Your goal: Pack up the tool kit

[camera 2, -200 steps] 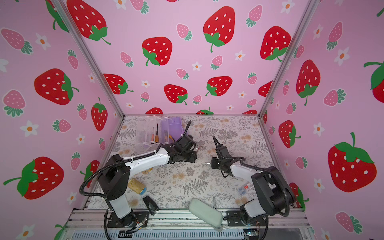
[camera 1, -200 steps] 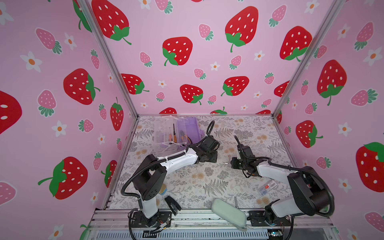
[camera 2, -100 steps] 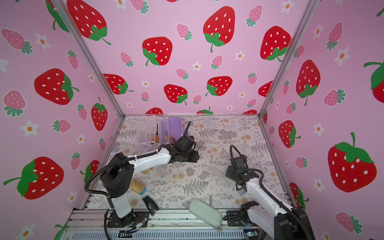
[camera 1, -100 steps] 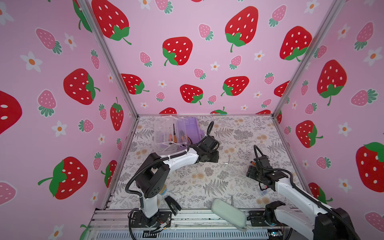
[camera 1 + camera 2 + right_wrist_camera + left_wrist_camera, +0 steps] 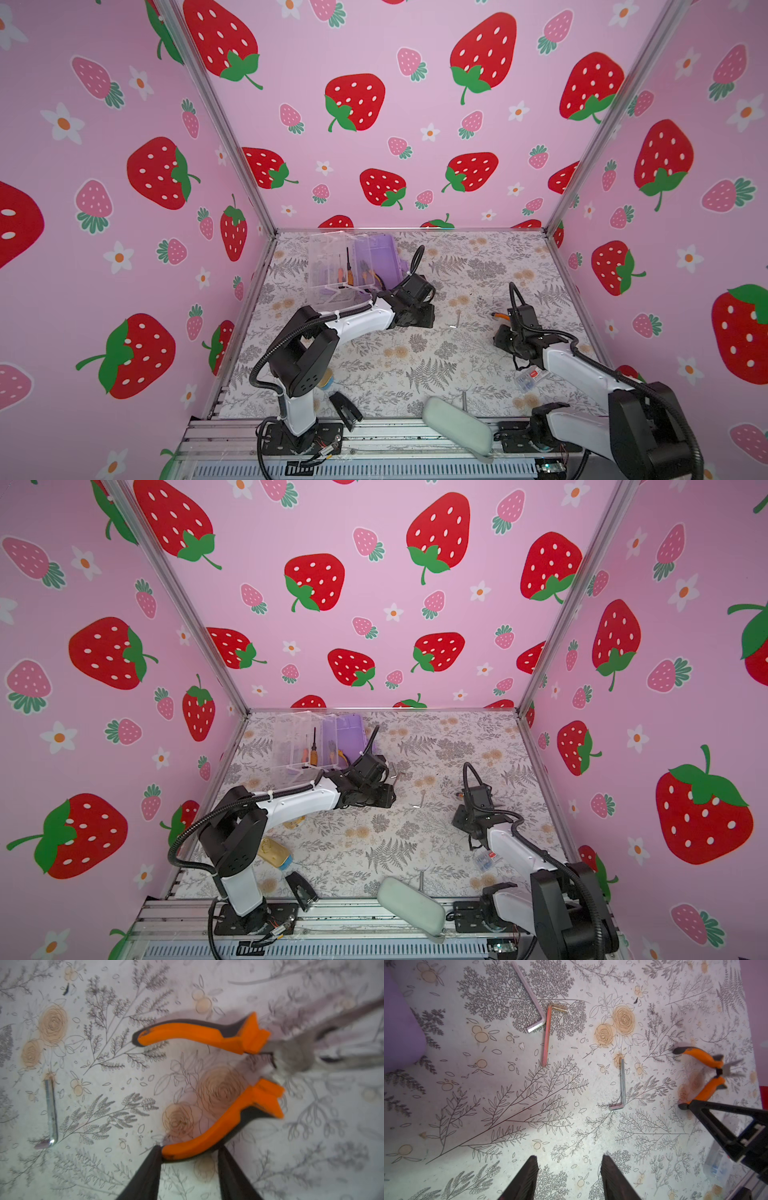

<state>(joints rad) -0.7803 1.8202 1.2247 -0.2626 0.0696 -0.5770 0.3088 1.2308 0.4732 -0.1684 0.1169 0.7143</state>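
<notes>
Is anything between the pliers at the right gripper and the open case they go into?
Yes. In a top view the left gripper hangs open just in front of the case, on the straight line from the pliers at the right gripper.

Open worktop (image 5: pixel 415 365) in front of the lone hex key (image 5: pixel 457 319), pouch (image 5: pixel 457 424) farther front at the edge, left claw (image 5: pixel 570 1157) close on the key's left, pliers (image 5: pixel 207 1088) at right claw (image 5: pixel 190 1147) on its right, paired hex keys (image 5: pixel 545 1020) behind-left.
</notes>
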